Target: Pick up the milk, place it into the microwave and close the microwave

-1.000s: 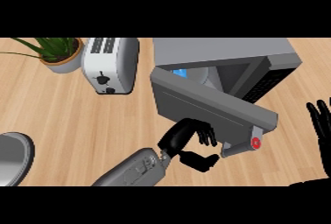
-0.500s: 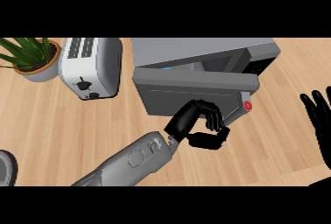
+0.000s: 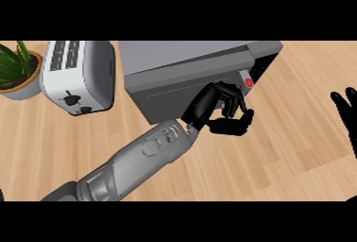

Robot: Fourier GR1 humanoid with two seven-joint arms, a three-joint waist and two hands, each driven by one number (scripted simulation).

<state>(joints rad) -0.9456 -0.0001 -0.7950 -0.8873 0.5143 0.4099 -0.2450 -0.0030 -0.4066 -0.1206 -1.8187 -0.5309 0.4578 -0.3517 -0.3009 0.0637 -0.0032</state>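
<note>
Looking at the left hand [image 3: 222,112] curled with nothing in it, up against the microwave [image 3: 188,61] door; right hand [image 3: 346,118] parked open, fingers up, at the right edge.

microwave [image 3: 182,56]: grey box, upright | location: far edge of the surface [image 3: 83,142], near its middle | door [image 3: 174,101]: grey, almost shut, narrow dark gap at right end | red round mark [image 3: 250,82]: beside that gap
</note>
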